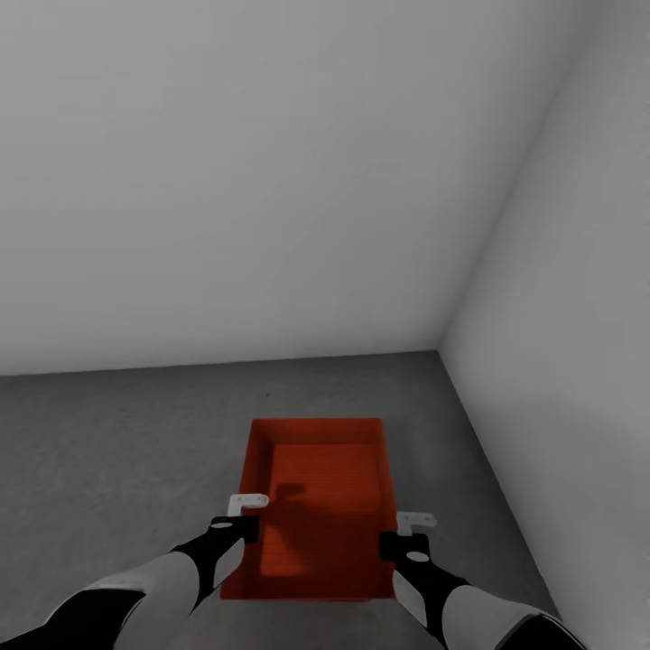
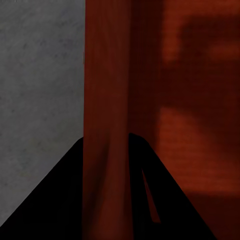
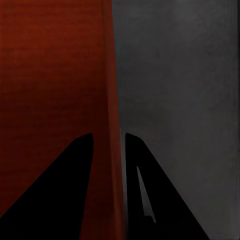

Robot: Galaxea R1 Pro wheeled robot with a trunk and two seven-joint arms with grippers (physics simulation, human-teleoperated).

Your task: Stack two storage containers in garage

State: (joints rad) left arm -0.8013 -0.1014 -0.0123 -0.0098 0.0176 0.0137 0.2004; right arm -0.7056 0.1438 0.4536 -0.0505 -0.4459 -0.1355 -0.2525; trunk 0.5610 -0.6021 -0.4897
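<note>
dark grey concrete floor under our red-orange ribbed open-top bin; left gripper and right gripper each pinch a side wall.

A red-orange rectangular open-top plastic bin is seen, its walls and bottom marked by a fine ribbed texture and darkened in places by shadow. The rough concrete floor is rendered in dark grey with faint speckling. The plain walls are shown in flat white-grey. Black fingers are borne by the black-and-white left gripper, and the right gripper is coloured alike.
</note>
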